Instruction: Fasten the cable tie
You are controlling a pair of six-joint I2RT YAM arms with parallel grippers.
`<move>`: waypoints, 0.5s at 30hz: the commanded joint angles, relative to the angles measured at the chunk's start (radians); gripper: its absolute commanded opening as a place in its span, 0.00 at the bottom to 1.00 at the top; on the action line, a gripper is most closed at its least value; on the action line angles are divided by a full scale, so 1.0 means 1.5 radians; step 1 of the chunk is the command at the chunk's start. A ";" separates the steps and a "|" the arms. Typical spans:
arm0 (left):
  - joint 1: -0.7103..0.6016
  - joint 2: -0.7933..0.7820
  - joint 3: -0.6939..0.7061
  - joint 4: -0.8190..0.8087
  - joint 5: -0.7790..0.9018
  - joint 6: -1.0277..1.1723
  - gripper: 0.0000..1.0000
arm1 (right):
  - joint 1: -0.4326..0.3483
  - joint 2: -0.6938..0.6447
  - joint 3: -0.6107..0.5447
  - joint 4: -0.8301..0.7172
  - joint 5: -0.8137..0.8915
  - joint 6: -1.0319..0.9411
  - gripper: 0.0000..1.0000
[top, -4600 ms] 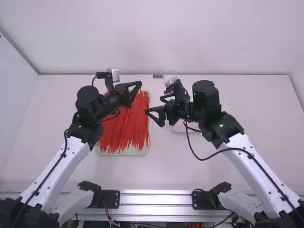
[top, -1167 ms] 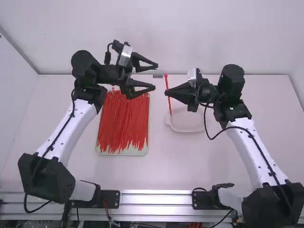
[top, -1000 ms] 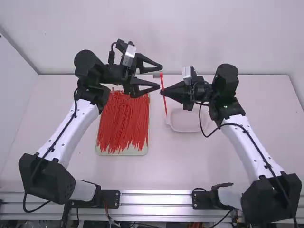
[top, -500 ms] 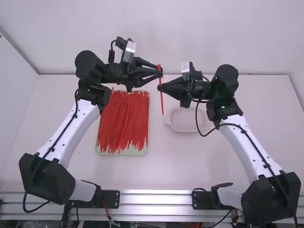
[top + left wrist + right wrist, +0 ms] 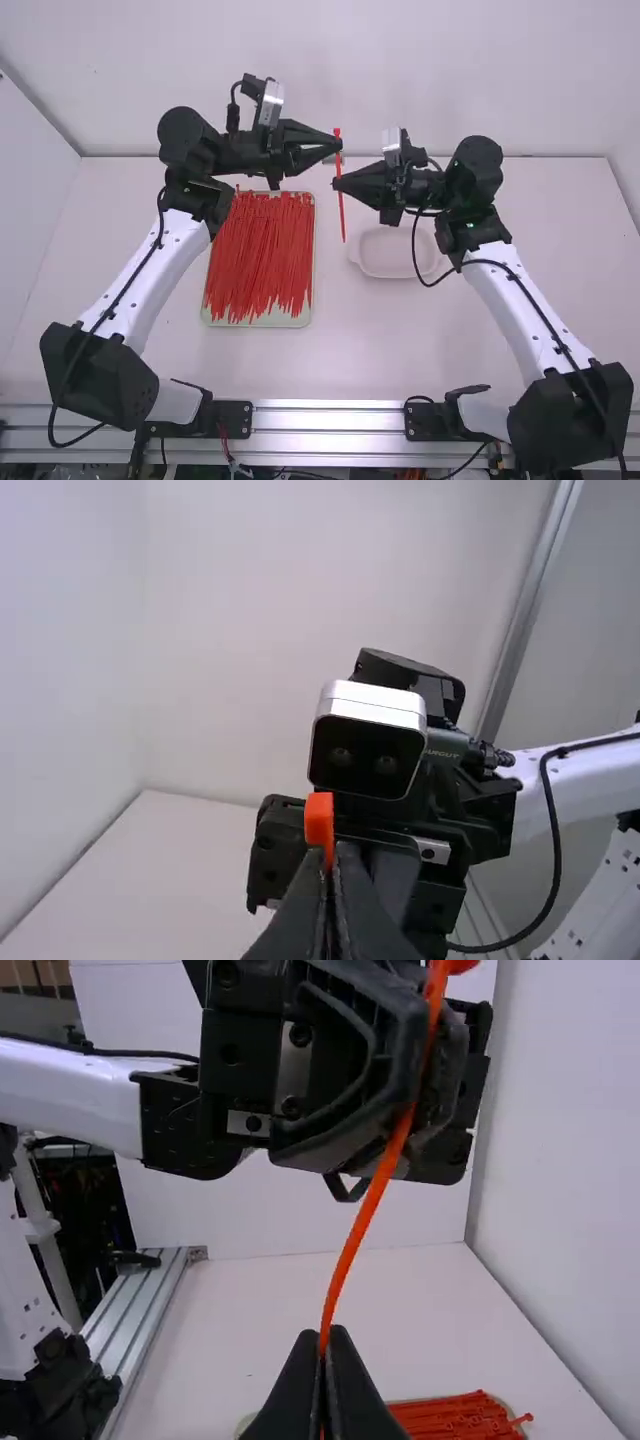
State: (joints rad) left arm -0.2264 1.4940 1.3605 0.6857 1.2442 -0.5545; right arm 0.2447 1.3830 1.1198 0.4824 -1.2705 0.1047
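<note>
Cable tie (image 5: 341, 205) upright in air beside tray (image 5: 255, 321), left gripper (image 5: 337, 150) clenched just under head, right gripper (image 5: 340, 181) pinching mid-strap: you keep head steady, curl tail slowly, align w/ slot before pushing.

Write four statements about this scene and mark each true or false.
1. The left end effector and the right end effector both grip one red cable tie. True.
2. The cable tie lies flat on the table. False: it is held upright in the air.
3. A tray of spare red ties lies on the table on the left arm's side. True.
4. The cable tie is closed into a loop. False: its tail hangs free.
</note>
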 commanded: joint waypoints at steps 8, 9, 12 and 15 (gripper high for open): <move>0.020 -0.001 0.014 -0.044 -0.041 0.004 0.02 | -0.003 0.002 -0.005 0.002 -0.011 0.003 0.98; 0.026 -0.001 0.014 -0.049 -0.047 0.006 0.02 | -0.006 0.002 -0.005 0.000 -0.013 0.006 0.98; 0.041 -0.001 0.014 -0.070 -0.062 0.006 0.02 | -0.018 0.002 -0.005 0.000 -0.013 0.023 0.98; 0.057 0.002 0.014 -0.123 -0.090 0.031 0.02 | -0.028 0.002 -0.005 0.001 -0.056 -0.019 0.98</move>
State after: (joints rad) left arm -0.1593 1.4940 1.3605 0.5201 1.1557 -0.5446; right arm 0.2123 1.3830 1.1198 0.4793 -1.2972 0.1097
